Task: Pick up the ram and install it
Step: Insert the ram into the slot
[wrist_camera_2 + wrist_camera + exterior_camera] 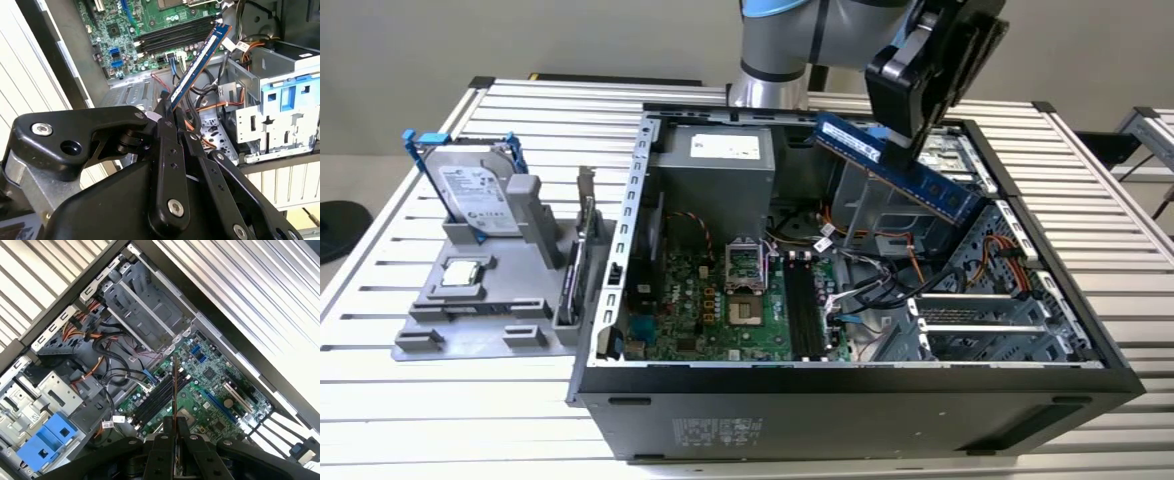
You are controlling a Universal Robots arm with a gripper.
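While the hard drive [474, 195] stood in its holder at the exterior view's left, the memory slots [803, 310] lay uncovered mid-case. Further right we held the ram [897, 165] tilted above the open case [854, 372], our gripper [902, 128] pinching it partway along its length, likely to keep its contact edge free.

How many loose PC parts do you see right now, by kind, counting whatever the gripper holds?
ram: 1, held in the gripper over the open case
hard drive: 1, standing on the grey holder
expansion card: 1, upright at the holder's edge
processor chip: 1, flat on the holder
Total: 4
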